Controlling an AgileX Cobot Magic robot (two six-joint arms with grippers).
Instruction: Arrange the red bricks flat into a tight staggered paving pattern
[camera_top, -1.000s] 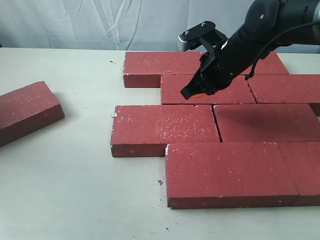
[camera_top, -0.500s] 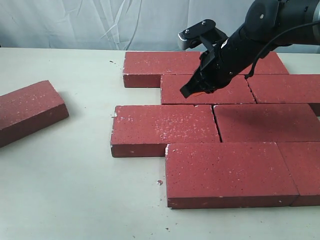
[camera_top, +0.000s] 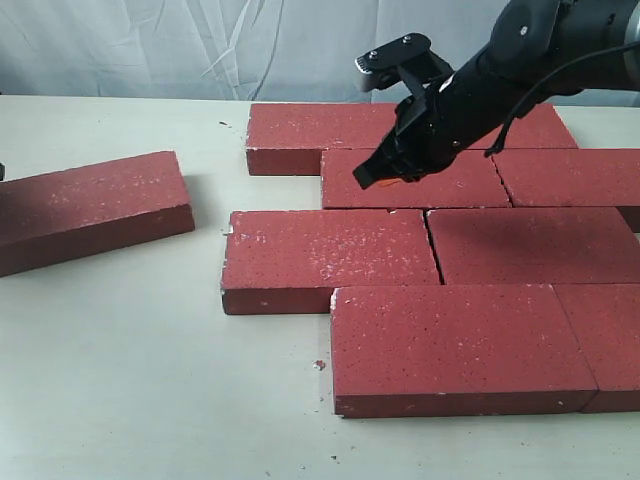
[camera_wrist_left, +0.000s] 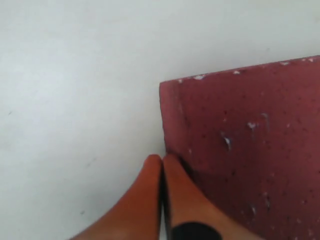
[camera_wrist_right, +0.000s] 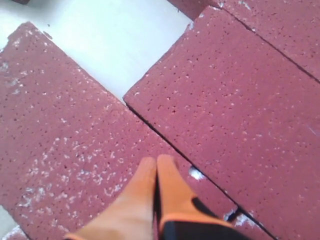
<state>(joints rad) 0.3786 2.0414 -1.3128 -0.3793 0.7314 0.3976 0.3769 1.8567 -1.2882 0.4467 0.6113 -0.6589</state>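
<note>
Surface: a pale table (camera_top: 130, 380), with a creased white sheet (camera_top: 150, 45) hung behind it at 12 o'clock.

Bricks (camera_top: 455, 345): a paved patch runs from the centre round to 3 o'clock. It lies flat in four rows, each row offset from the next. The joints show as thin dark lines and neighbouring bricks sit tight together. The bricks at 3 o'clock are cut by the frame edge, and my right arm hides part of the far row, so I give no firm count. Pale specks and whitish chips mark several corners.

Loose brick (camera_top: 95, 205): it lies flat at 9 o'clock, well apart from the patch and slightly skewed to it. Its outer end runs out of frame.

Left pincer (camera_wrist_left: 162, 167): clenched, orange tips pressed together with nothing between them. It sits low on the table at the loose brick's side face, near a chipped corner. I cannot confirm contact.

Right pincer (camera_top: 372, 177): clenched and empty. It is over the near end of the second row from the back, at about 1 o'clock from centre. The wrist view puts its tips above a brick face, close to a joint with a white chip.

Debris: one small crumb (camera_top: 318, 365) lies on the table at 6 o'clock, just beside the nearest row.
</note>
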